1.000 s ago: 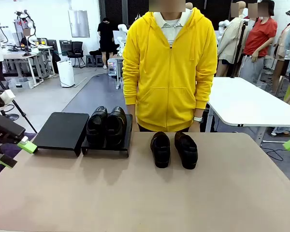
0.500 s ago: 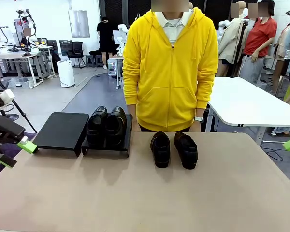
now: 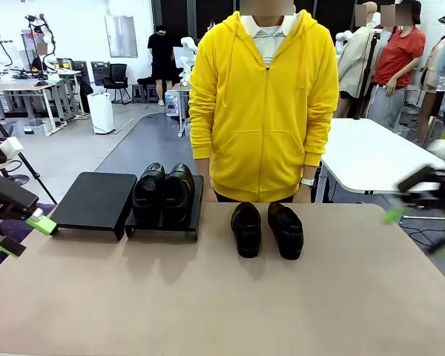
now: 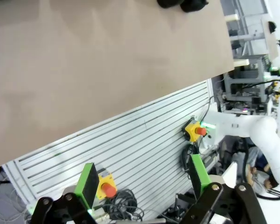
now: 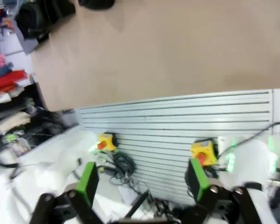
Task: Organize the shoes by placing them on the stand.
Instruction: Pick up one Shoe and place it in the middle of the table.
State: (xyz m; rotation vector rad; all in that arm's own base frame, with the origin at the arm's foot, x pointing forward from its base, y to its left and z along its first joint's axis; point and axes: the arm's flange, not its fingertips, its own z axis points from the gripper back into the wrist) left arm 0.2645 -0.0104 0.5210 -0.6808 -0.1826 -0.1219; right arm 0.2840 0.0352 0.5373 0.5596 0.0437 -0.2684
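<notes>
Front view: the right gripper (image 3: pixel 417 231), fingers spread as on the left gripper (image 3: pixel 24 236), is newly swung in at 3 o'clock, likely for the shoes (image 3: pixel 267 230) left at desk centre; the stand (image 3: pixel 96 199) is half bare at 10 o'clock.

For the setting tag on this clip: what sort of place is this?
Probably a robotics lab in an open hall: a slotted aluminium mounting plate with yellow emergency-stop buttons beside the table, plus work desks and an office chair behind.
</notes>
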